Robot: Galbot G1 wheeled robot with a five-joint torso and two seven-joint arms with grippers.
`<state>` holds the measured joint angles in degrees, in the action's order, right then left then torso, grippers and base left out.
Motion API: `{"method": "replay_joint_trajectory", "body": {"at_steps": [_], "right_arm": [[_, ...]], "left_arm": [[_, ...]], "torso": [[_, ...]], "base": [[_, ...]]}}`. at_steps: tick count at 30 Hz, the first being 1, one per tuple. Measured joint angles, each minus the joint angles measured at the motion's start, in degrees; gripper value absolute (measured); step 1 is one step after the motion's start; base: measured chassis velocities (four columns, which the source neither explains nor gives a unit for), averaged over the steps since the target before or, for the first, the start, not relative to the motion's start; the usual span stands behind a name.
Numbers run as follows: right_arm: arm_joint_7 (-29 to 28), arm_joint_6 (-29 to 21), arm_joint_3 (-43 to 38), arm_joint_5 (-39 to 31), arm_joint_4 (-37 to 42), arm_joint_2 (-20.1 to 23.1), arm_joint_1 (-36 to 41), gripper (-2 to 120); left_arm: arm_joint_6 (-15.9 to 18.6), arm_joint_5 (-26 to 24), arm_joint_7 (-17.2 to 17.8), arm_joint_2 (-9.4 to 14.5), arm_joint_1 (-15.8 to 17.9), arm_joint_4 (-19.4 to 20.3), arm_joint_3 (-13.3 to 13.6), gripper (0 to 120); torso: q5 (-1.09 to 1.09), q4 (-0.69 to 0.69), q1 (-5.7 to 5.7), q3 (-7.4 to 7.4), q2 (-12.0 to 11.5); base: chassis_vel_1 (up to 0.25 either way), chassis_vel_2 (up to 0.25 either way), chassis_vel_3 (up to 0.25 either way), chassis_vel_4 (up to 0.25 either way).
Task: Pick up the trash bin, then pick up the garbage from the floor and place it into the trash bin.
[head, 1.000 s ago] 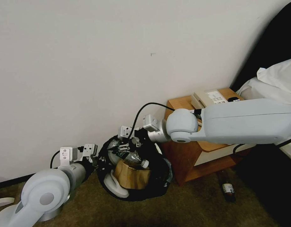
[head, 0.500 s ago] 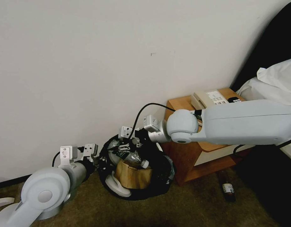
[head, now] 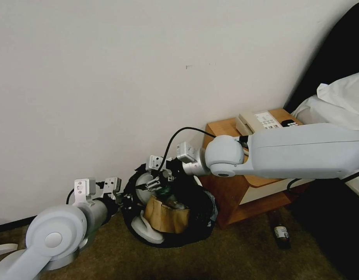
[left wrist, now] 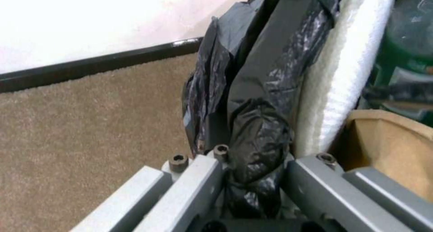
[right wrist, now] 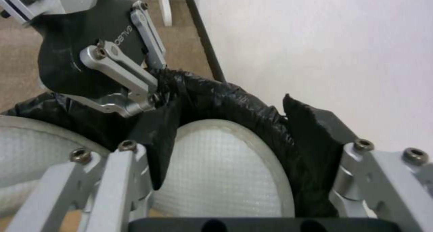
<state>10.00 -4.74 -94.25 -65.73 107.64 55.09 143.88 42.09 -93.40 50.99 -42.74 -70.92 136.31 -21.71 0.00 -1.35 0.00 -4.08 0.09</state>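
The trash bin (head: 195, 223) leans tilted on the carpet beside the nightstand (head: 241, 186), its bag rim clenched by the left gripper (left wrist: 252, 178). The right gripper (right wrist: 243, 164) is spread wide above a white slipper (right wrist: 221, 164) (the head view adds cardboard (head: 165, 217)).

The trash bin (head: 195, 229) hides its white wall under black bag; the bottle's (head: 281, 233) label is unreadable.

White lettering on the left gripper's (right wrist: 151, 105) black body, in the upper left of the right wrist view, is partly legible, seemingly "aeva"; nothing else reads.
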Motion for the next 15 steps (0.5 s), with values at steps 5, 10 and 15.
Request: {"method": "replay_joint_trajectory", "body": {"at_steps": [5,10,15], "right_arm": [[0.0,0.0,0.0,0.0,0.0,0.1,0.0,65],[0.0,0.0,0.0,0.0,0.0,0.3,0.1,67],[-0.1,0.1,0.0,0.0,-0.1,0.5,0.3,67]], "left_arm": [[0.0,-1.7,1.5,-0.2,0.2,0.2,0.0,0],[0.0,-2.2,1.9,-0.2,0.2,0.3,-0.2,0],[0.0,-2.4,2.1,-0.3,-0.2,0.3,-0.4,0]], "torso": [[0.00,0.00,0.00,0.00,0.0],[0.00,0.00,0.00,0.00,0.0],[0.00,0.00,0.00,0.00,0.0]], "base": [[0.000,0.000,0.000,0.000],[0.000,0.000,0.000,0.000],[0.000,0.000,0.000,0.000]]}}
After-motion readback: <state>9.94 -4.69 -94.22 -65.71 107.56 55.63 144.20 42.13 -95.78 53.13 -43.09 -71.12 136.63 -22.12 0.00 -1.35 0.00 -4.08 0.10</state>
